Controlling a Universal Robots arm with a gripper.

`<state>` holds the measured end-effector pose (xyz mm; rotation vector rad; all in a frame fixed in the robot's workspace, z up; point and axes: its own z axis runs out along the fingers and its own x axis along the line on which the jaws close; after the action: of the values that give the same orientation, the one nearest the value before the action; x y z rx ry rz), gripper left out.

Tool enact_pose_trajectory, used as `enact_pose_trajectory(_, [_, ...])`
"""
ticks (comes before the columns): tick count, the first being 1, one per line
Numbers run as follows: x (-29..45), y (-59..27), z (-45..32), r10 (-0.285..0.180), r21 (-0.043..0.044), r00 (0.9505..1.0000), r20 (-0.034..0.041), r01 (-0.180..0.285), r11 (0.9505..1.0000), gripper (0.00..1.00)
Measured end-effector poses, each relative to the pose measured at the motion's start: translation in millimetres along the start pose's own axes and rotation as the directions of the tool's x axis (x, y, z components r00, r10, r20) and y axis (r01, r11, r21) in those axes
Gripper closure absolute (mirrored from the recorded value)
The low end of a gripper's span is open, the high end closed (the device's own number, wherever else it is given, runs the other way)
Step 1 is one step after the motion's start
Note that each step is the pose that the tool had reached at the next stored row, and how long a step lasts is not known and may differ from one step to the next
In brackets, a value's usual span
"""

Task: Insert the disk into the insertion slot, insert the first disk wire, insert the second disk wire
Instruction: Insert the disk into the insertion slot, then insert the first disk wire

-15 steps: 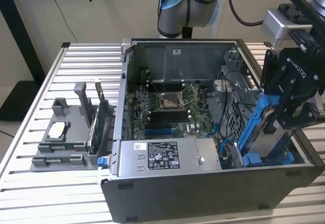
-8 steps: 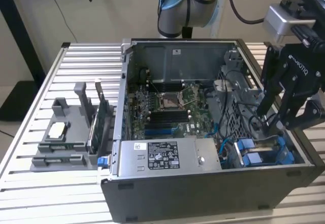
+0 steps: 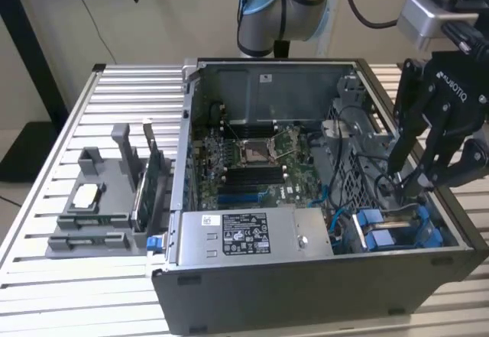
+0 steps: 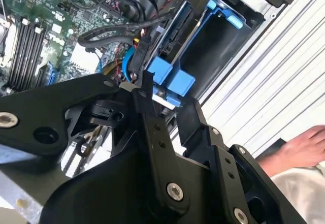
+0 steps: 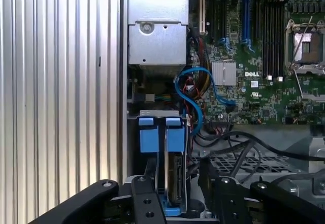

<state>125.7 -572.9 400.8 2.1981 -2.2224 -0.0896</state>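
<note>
The disk (image 5: 173, 176) stands on edge in its blue carrier (image 5: 160, 132), set down in the insertion slot (image 3: 386, 234) at the case corner nearest the exterior view's right. My gripper (image 5: 175, 186) is open, its black fingers (image 5: 146, 203) straddling the disk's end with a gap on one side. In the second wrist view the gripper (image 4: 170, 94) hovers just over the blue carrier tabs (image 4: 170, 79). In the exterior view the gripper (image 3: 419, 178) hovers above the case's right side. A blue wire (image 5: 195, 89) loops beside the slot, loose of the fingers.
The open computer case (image 3: 306, 283) lies on a slatted metal table (image 3: 46, 276). A grey power-supply box (image 3: 244, 234) and the motherboard (image 3: 252, 161) sit to the exterior view's left of the slot. A grey parts fixture (image 3: 99, 199) stands outside. A person's hand (image 4: 304, 148) rests nearby.
</note>
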Motion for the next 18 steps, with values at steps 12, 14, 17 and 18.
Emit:
enact_pose_trajectory(12, [-9.4,6.5,2.8,-0.014,0.0837,0.9999,0.0077,0.013,0.9964,0.53])
enact_pose_trajectory(14, [-14.9,7.3,3.7,-0.017,0.0910,0.9998,0.0076,0.016,0.9957,0.53])
enact_pose_trajectory(17, [-24.4,8.5,5.2,-0.021,0.1020,0.9998,0.0067,0.020,0.9946,0.53])
enact_pose_trajectory(18, [-25.9,8.5,5.7,-0.023,0.1092,0.9997,0.0054,0.022,0.9938,0.53])
